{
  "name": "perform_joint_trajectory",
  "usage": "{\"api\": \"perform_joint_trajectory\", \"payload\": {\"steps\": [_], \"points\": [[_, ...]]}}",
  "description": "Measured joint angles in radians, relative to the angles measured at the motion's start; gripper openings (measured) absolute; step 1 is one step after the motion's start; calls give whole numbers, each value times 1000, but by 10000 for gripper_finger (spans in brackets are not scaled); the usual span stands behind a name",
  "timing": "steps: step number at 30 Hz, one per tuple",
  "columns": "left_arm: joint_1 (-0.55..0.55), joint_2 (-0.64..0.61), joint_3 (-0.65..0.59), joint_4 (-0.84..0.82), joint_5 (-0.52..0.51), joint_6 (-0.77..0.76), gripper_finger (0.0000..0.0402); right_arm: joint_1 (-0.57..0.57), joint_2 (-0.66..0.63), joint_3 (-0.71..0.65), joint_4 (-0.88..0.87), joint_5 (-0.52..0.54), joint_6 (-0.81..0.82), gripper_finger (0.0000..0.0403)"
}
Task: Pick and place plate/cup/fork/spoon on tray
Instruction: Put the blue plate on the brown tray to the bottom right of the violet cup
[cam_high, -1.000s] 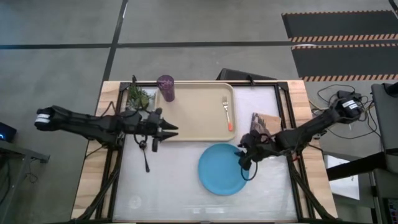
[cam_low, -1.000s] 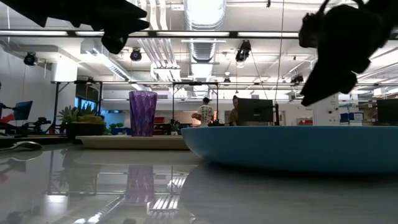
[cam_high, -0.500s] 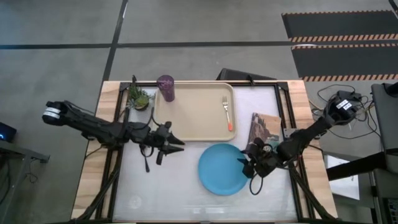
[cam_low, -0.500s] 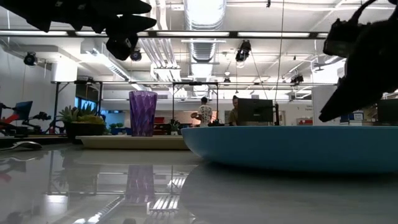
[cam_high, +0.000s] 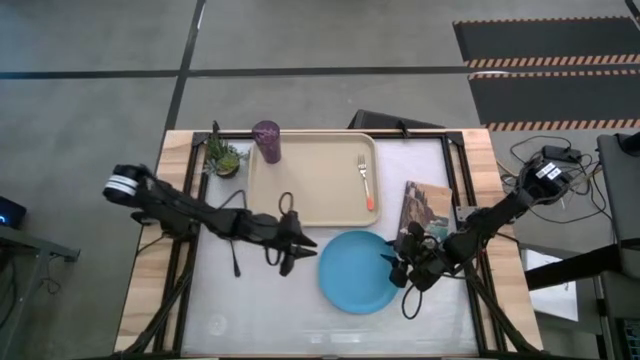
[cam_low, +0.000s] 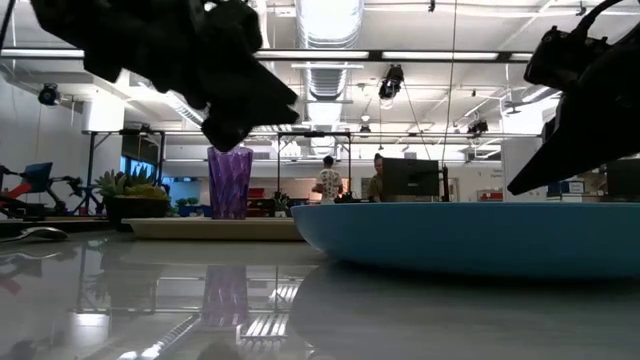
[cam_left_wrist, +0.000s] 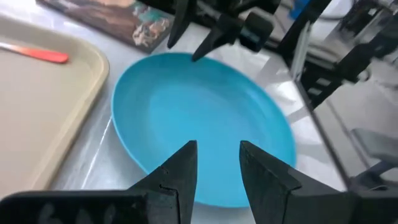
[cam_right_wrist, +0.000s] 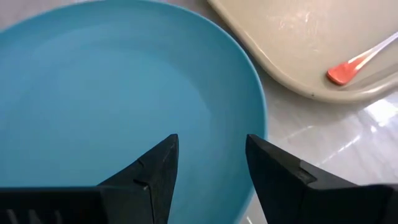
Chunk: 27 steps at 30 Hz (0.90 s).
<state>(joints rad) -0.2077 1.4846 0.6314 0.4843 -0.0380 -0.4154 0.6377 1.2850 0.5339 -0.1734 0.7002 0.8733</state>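
The sky-blue plate (cam_high: 355, 272) lies flat on the table, near of the beige tray (cam_high: 312, 200). The purple cup (cam_high: 266, 141) stands upright at the tray's far left corner. The orange-handled fork (cam_high: 365, 181) lies on the tray's right part. The dark spoon (cam_high: 236, 262) lies on the table left of the plate. My left gripper (cam_high: 303, 245) is open and empty just left of the plate's rim, pointing at the plate (cam_left_wrist: 205, 118). My right gripper (cam_high: 393, 268) is open and empty over the plate's right rim (cam_right_wrist: 186, 106).
A book (cam_high: 425, 206) lies on the table right of the tray, close behind my right gripper. A small potted plant (cam_high: 222, 157) stands left of the cup. Bare table shows near of the plate and left of it around the spoon.
My left gripper has gone toward the table's right and near edges, from beside the tray's left part to the plate's left rim. My right gripper has gone a little toward the near edge, along the plate's right rim. The plate, cup, fork and spoon have stayed put.
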Motion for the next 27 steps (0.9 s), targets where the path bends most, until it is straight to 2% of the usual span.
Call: {"api": "perform_joint_trajectory", "payload": {"steps": [3, 6, 11, 18, 22, 27], "points": [[4, 66, 43, -6, -11, 2, 102, 11, 0, 0, 0, 8, -14, 175], [4, 123, 78, -6, -81, -12, 102, 11, -6, 0, 1, 23, -33, 176], [-2, 208, 127, -8, -98, 64, 105, 12, -8, 0, 13, 38, -67, 173], [0, 276, 149, -5, -210, 73, 158, 12, -8, 0, 39, 71, -114, 171], [0, 326, 149, -2, -234, 55, 193, 12, -8, 0, 43, 91, -133, 171], [1, 363, 156, 13, -232, 30, 198, 12, -8, 0, 45, 112, -138, 171]]}}
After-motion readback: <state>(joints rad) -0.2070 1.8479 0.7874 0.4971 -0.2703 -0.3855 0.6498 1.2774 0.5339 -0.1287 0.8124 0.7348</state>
